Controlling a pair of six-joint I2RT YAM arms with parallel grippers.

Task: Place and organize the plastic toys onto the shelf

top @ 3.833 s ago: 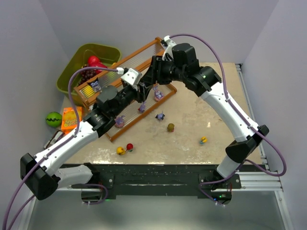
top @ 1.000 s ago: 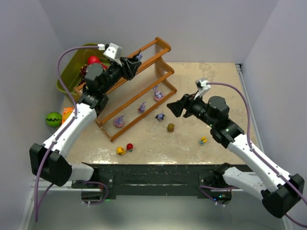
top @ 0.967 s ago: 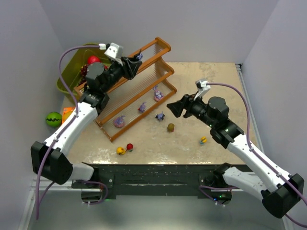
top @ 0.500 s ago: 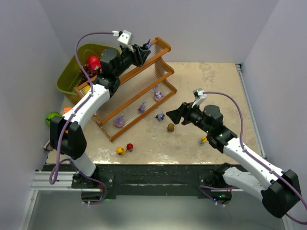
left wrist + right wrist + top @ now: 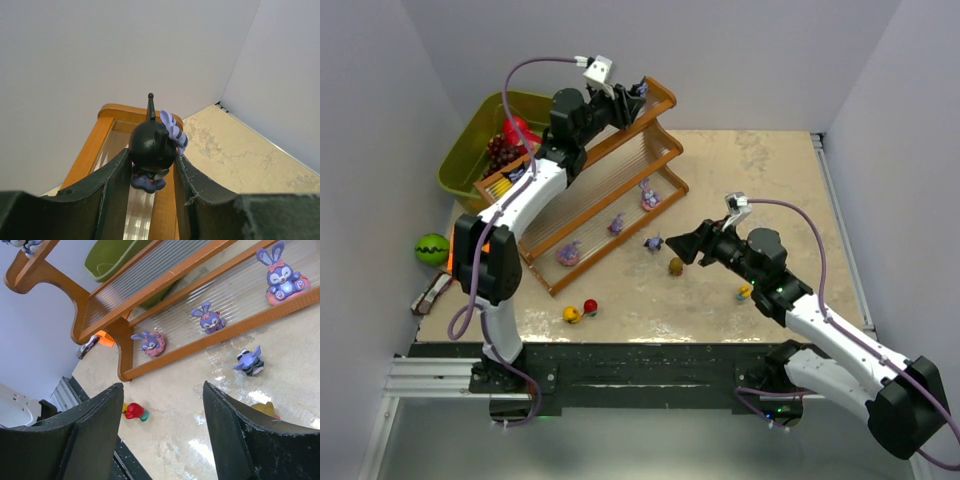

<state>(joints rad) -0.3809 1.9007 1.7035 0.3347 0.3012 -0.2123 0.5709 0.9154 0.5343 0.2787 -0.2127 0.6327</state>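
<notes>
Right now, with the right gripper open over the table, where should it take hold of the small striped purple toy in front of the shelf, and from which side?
Probably across the round body of the striped toy, below its thin purple ears, coming from above. Turn the right gripper so its jaws close along the shelf rail; then neither must squeeze between toy and rail.

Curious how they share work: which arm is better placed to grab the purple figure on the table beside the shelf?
Right. The right gripper is open, facing that purple figure close by; the left gripper is at the shelf top, holding a black toy.
</notes>
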